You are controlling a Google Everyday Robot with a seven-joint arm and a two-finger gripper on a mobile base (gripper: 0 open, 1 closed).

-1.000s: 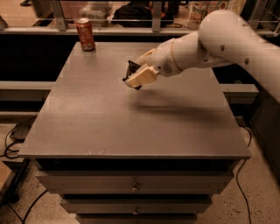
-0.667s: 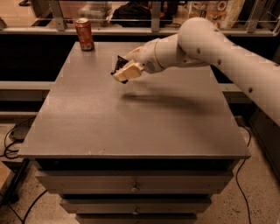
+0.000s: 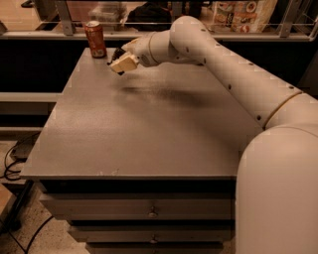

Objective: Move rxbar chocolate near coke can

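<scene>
The rxbar chocolate [image 3: 116,52], a small flat black wrapper, is sitting clamped in my gripper [image 3: 119,62] right now, up off the surface. Only dark slivers of it are showing past the pale, cream-coloured fingers [image 3: 126,62], and the lettering is not readable from here. My pincer is clenching on that bar and hovering over the far left part of the grey, flat-topped table [image 3: 149,144], with none of the bar touching the tabletop.

Just to the left of the gripper, and a little farther back, the coke can [image 3: 95,38], an upright red cylinder with a silver top and white markings, is standing near the table's far left corner. The bar and the can are sitting close to each other but apart, and a small gap is showing between them.

My long white arm [image 3: 233,74] is reaching in from the lower right, stretching diagonally across the table towards that corner. Underneath it a soft dark shadow [image 3: 154,93] is lying across the back half of the tabletop.

Below the front edge, the table's grey drawers [image 3: 99,212] with small knobs are facing the camera. Down on the floor at the left, black cables [image 3: 11,161] are curling beside the table. Behind the table a pale rail [image 3: 49,35] is running across. Beyond it, bags and packets [image 3: 238,11] are sitting in dim light, and I cannot tell them apart.
</scene>
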